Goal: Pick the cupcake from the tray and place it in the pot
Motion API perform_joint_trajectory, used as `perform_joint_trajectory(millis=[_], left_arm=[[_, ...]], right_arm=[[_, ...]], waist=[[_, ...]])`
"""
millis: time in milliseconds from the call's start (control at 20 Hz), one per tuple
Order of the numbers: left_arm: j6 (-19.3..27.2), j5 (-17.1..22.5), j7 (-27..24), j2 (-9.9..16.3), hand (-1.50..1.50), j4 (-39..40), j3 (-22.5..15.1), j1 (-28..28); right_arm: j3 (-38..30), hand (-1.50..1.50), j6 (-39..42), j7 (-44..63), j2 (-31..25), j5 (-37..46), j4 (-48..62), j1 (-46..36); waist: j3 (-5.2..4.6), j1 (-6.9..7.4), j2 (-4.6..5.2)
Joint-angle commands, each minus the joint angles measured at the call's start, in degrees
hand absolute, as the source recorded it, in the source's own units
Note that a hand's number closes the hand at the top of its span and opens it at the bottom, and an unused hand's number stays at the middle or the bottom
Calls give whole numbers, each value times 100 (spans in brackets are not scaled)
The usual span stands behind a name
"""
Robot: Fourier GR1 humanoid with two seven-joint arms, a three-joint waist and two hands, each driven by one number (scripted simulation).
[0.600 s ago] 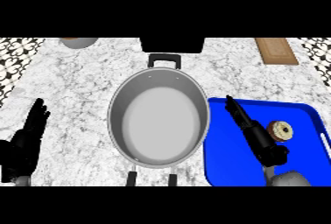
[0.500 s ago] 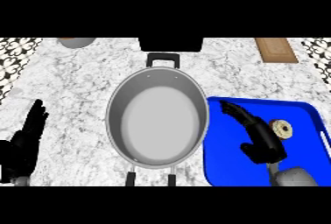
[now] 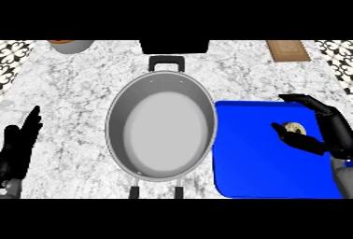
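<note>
A small tan cupcake (image 3: 296, 127) sits on the blue tray (image 3: 255, 163) near its right side. My right hand (image 3: 329, 130) comes in from the right edge and cups the cupcake: the thumb lies just left of and below it, and the curved fingers arch above it with a gap. The hand is open. To the left of the tray stands a big oval silver pot (image 3: 165, 133) with black handles and nothing in it. My left hand (image 3: 18, 145) rests open at the lower left, fingers up, away from the pot.
A wooden board (image 3: 288, 50) lies at the back right. A grey bowl (image 3: 69, 45) stands at the back left, and a black object (image 3: 173, 46) sits behind the pot. The counter is white marble.
My right hand has shifted right across the tray, from left of the cupcake to around it, with the thumb now beside it. The left hand has barely moved.
</note>
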Motion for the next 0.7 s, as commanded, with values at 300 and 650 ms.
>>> perform_joint_trajectory(millis=[300, 650], left_arm=[[-244, -117, 617, -144, 0, 418, 115, -561], [-126, -314, 934, -72, 0, 169, 30, -574]], right_arm=[[-622, -150, -64, -656, -872, 593, -885, 1157], [-657, -150, 484, 1089, -2316, 1447, -1498, 1301]], waist=[[-15, 61, 1], [-25, 44, -15]])
